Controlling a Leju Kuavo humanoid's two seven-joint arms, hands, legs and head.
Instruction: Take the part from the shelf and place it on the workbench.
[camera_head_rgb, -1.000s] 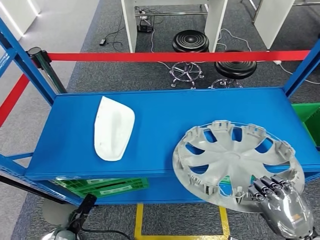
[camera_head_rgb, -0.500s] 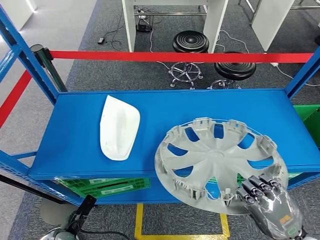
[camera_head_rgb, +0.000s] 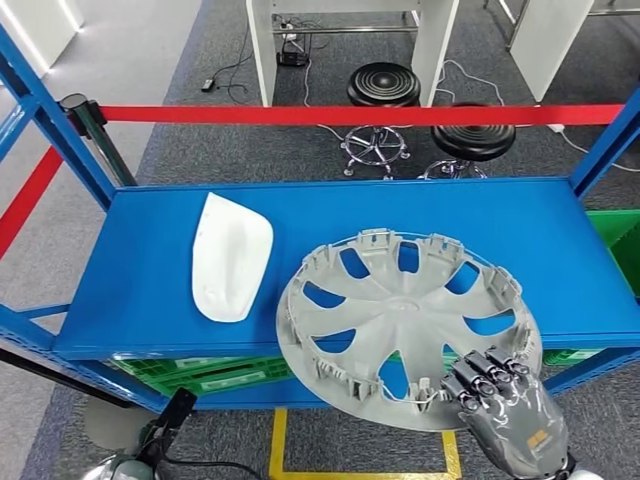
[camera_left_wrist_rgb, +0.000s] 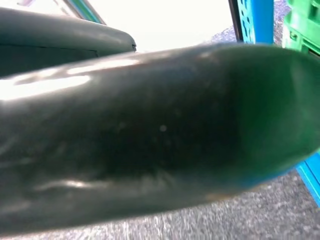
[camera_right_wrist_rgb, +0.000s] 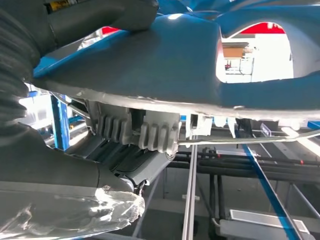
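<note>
A large grey wheel cover (camera_head_rgb: 407, 320) with curved spokes hangs partly over the front edge of the blue shelf (camera_head_rgb: 151, 280). My right hand (camera_head_rgb: 509, 415) grips its near rim from below, fingers curled over the edge. In the right wrist view the cover's rim (camera_right_wrist_rgb: 151, 80) and its ribbed clips run between my thumb (camera_right_wrist_rgb: 68, 15) and fingers (camera_right_wrist_rgb: 56, 200). A white curved plastic part (camera_head_rgb: 226, 255) lies flat on the shelf to the left of the cover.
Blue shelf posts (camera_head_rgb: 53, 120) rise at both ends, with a red barrier tape (camera_head_rgb: 340, 113) behind. Two black stools (camera_head_rgb: 381, 85) stand beyond it. Green crates (camera_head_rgb: 219, 372) sit on the lower level. Yellow floor tape (camera_head_rgb: 279, 440) lies below.
My right hand has drawn the wheel cover to the left along the shelf's front edge. The white part lies as before.
</note>
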